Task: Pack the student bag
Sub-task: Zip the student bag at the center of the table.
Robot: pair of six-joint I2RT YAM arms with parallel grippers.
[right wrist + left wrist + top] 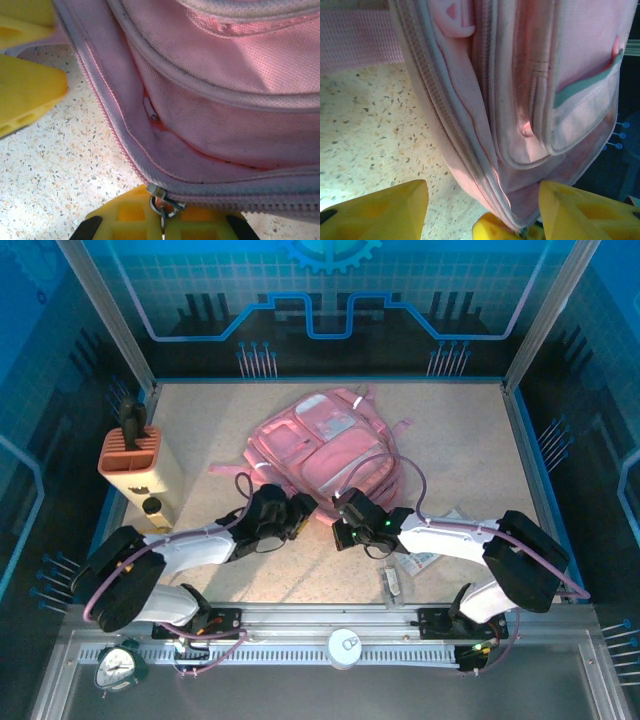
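The bag lies flat in the middle of the speckled table, front side up. Its carry loop points to the far side and its near edge sits just before the two grippers. It is by far the largest thing there. It is soft pink woven fabric, stacked in puffy layers of pockets, with paler piping along every seam. Pink straps trail out on the left and right.

In the left wrist view the front pocket has a grey-green band across its mouth, and a long pink zip runs down the side panel. The cloth looks slightly grubby along the seams.

The left gripper is at the bag's near edge with its jaws spread apart. In its own view the yellow fingers stand wide on either side of a lower corner of the bag. The left one is over bare table and clear of the cloth, so nothing is pinched.

The right gripper is just beside it, also at the near edge. In its own view its jaws are pressed together on the metal zip pull. The pull hangs from the slider at the end of the zip along the bag's outer seam.
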